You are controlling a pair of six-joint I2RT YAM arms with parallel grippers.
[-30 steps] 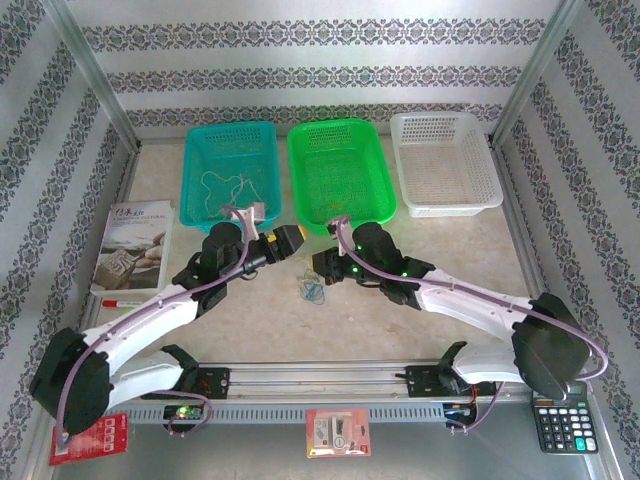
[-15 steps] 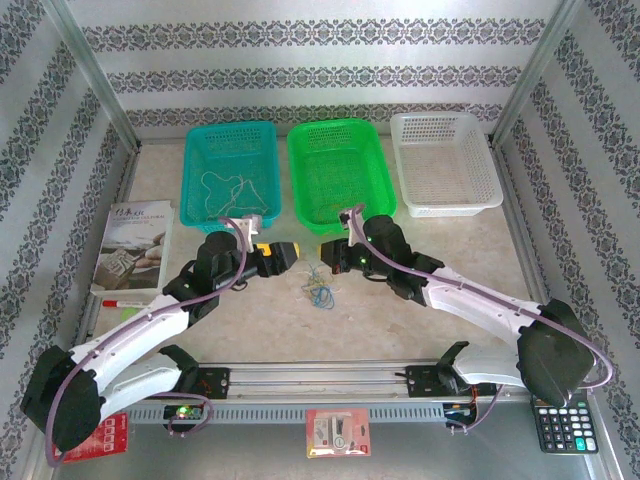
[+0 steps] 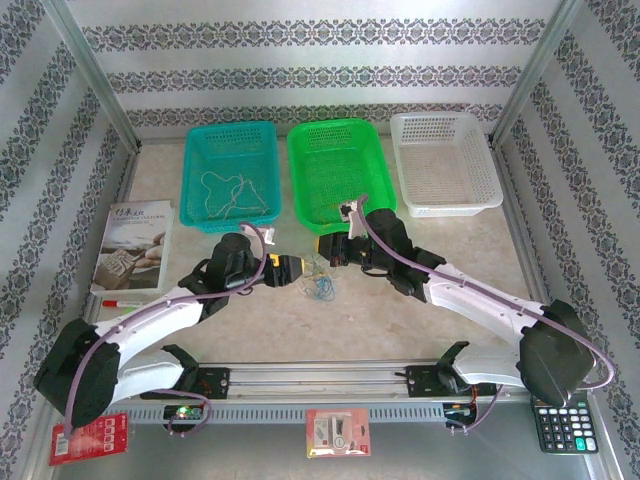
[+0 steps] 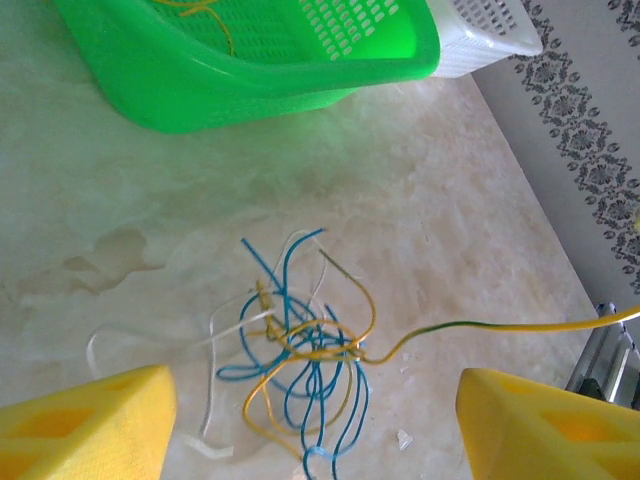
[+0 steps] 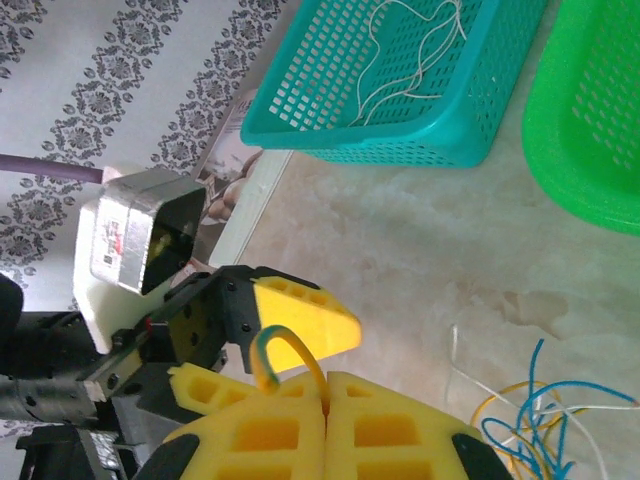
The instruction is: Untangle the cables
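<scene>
The cables lie as a small tangle of blue, yellow and cream-white cords on the table between the two grippers. My left gripper is open, one yellow finger on each side of the tangle's near end, touching nothing. My right gripper is shut on a yellow cable whose green-tipped end curls out past the pads. That cable runs taut from the knot toward the right. Seen from above, the right gripper sits just behind the tangle and the left gripper just left of it.
A teal basket holds loose white cords. The green basket holds a yellow cord, with a white basket to its right. A book and red pen lie left, a calculator near right.
My left gripper has swung forward and down to the tangle. My right gripper has drawn back toward the green basket with the yellow cable, stretching it.
</scene>
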